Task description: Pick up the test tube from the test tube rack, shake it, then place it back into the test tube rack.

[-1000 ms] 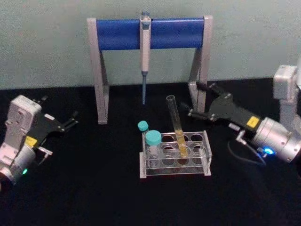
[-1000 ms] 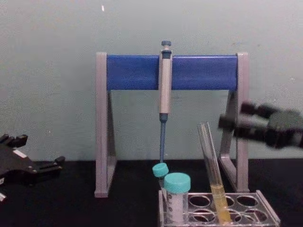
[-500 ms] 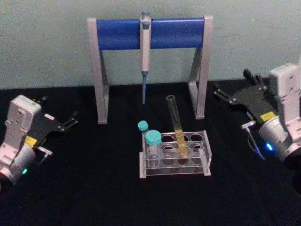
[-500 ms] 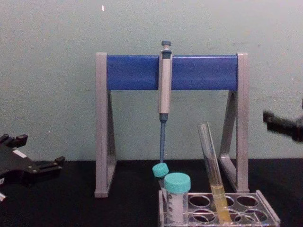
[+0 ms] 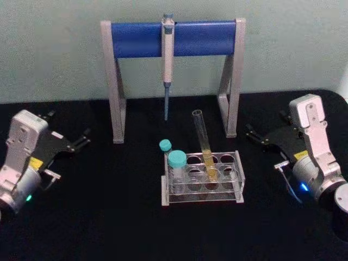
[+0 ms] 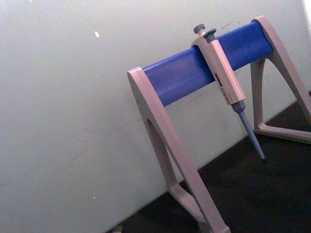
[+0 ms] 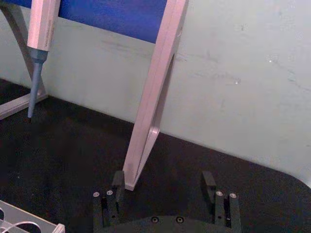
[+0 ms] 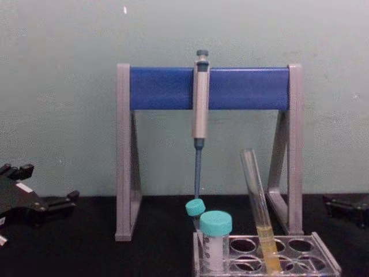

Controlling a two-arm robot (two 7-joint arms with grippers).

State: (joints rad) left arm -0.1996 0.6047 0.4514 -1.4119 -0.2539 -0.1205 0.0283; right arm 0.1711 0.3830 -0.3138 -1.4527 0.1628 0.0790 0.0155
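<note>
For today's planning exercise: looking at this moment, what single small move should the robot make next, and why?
Probably keep the right hand back, away from the test tube. The tube stands tilted in the test tube rack, ungrasped, its top clear above the teal-capped vials. That hand is open and apart from it, to the rack's right; the left hand sits farther off.

The right gripper (image 5: 252, 132) has pulled back from beside the stand's (image 5: 231, 92) right leg, swung out to the right, then dropped low toward the counter (image 5: 109, 217) (its fingers (image 7: 118, 180) are spread), well right of the test tube rack (image 5: 202, 176).
</note>
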